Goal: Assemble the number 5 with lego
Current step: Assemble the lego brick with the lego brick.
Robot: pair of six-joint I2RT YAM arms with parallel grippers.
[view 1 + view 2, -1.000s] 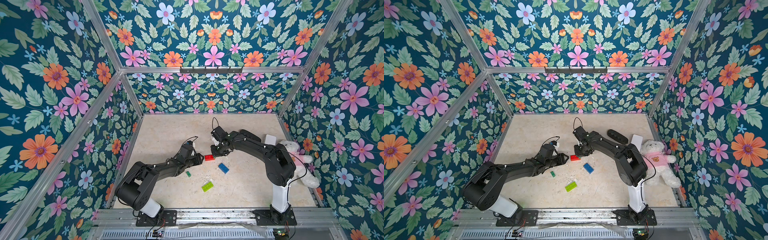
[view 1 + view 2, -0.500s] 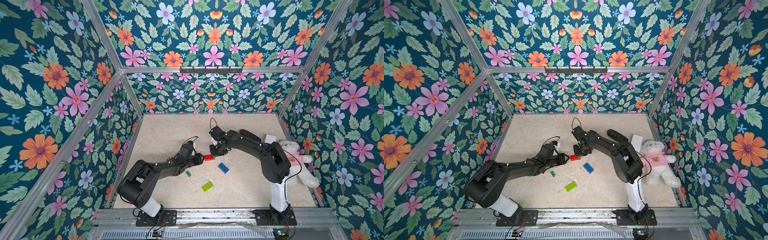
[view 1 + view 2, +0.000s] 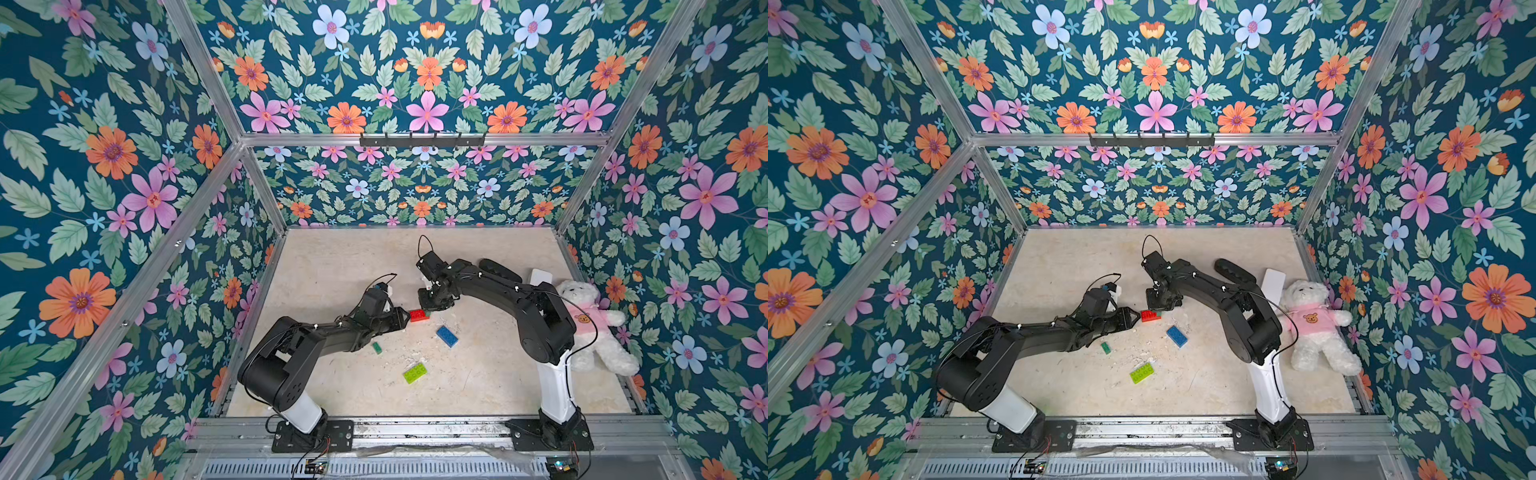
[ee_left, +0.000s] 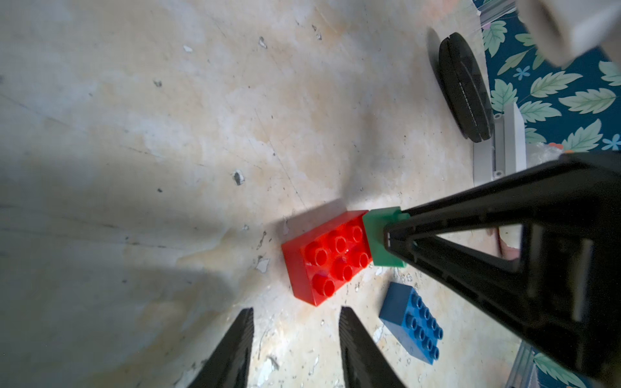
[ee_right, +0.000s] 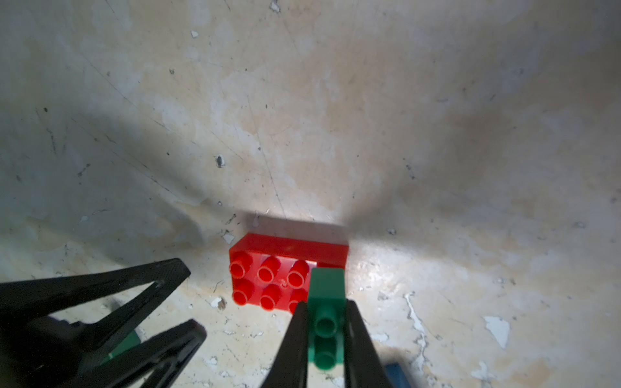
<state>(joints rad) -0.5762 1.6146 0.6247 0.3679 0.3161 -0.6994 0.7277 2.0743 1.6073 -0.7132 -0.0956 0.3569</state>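
Observation:
A red brick point(image 3: 419, 315) point(image 3: 1150, 316) lies studs up in the middle of the floor. My right gripper point(image 5: 326, 304) point(image 3: 430, 305) is shut on a small dark green brick point(image 5: 326, 289) point(image 4: 379, 235), which covers the last pair of studs at one end of the red brick point(image 5: 268, 265). I cannot tell whether it is pressed on. My left gripper point(image 4: 296, 310) point(image 3: 402, 319) is open and empty just short of the red brick's point(image 4: 326, 258) other end. A blue brick point(image 3: 446, 336), a lime-green brick point(image 3: 414, 372) and a second small dark green brick point(image 3: 377, 348) lie loose nearer the front.
A black oblong case point(image 3: 498, 270) and a white box point(image 3: 540, 277) lie at the back right. A white teddy bear point(image 3: 590, 328) in a pink top lies against the right wall. Flowered walls close in the floor on three sides.
My right gripper has edged slightly left and down with the dark green brick, over the red brick's end. The left jaws have narrowed a little.

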